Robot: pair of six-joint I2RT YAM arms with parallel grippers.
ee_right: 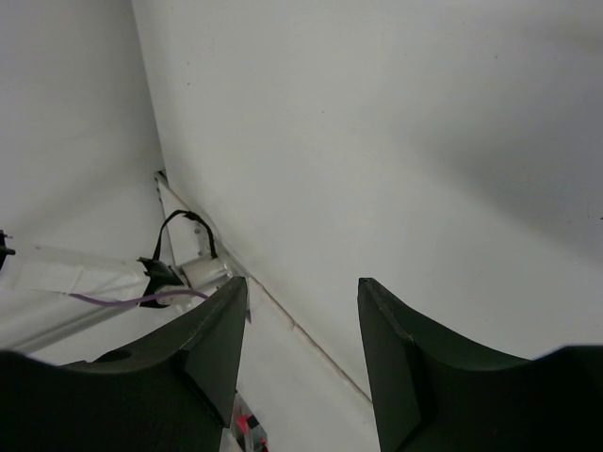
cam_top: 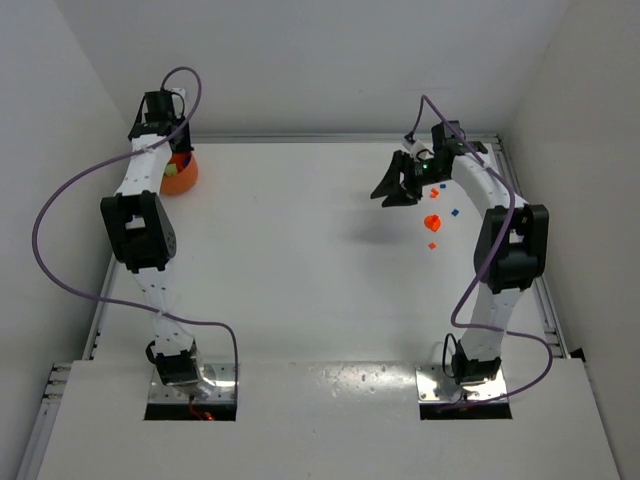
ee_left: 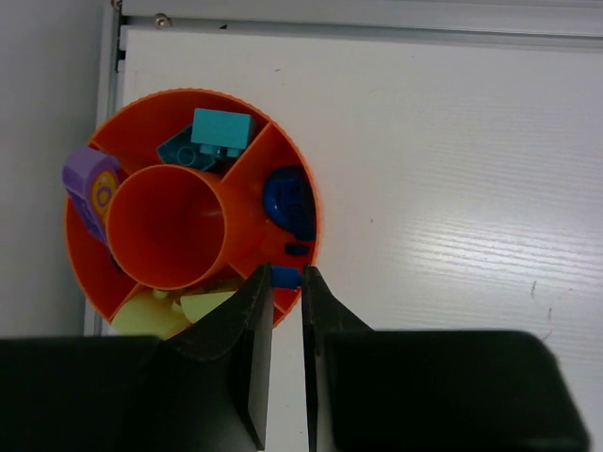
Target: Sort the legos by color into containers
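An orange round container [ee_left: 300,169] with a middle cup and outer compartments sits at the table's far left corner [cam_top: 186,177]. Its compartments hold teal legos [ee_left: 219,132], blue legos [ee_left: 287,200], a purple lego [ee_left: 89,184] and yellow-green legos [ee_left: 174,311]. My left gripper [ee_left: 286,275] hangs over the container's near rim, shut on a small blue lego [ee_left: 285,277]. A few loose legos lie at the far right: an orange-red one [cam_top: 432,222], a blue one [cam_top: 455,212] and a small orange one [cam_top: 432,245]. Raised just left of them, my right gripper [cam_top: 398,187] stands open and holds nothing [ee_right: 301,287].
The side wall and table rail [ee_left: 109,94] run close along the container's left. The back wall [cam_top: 320,60] stands right behind both grippers. In the right wrist view I see mostly the bare table top, with a wall, a purple cable [ee_right: 141,298] and part of the other arm.
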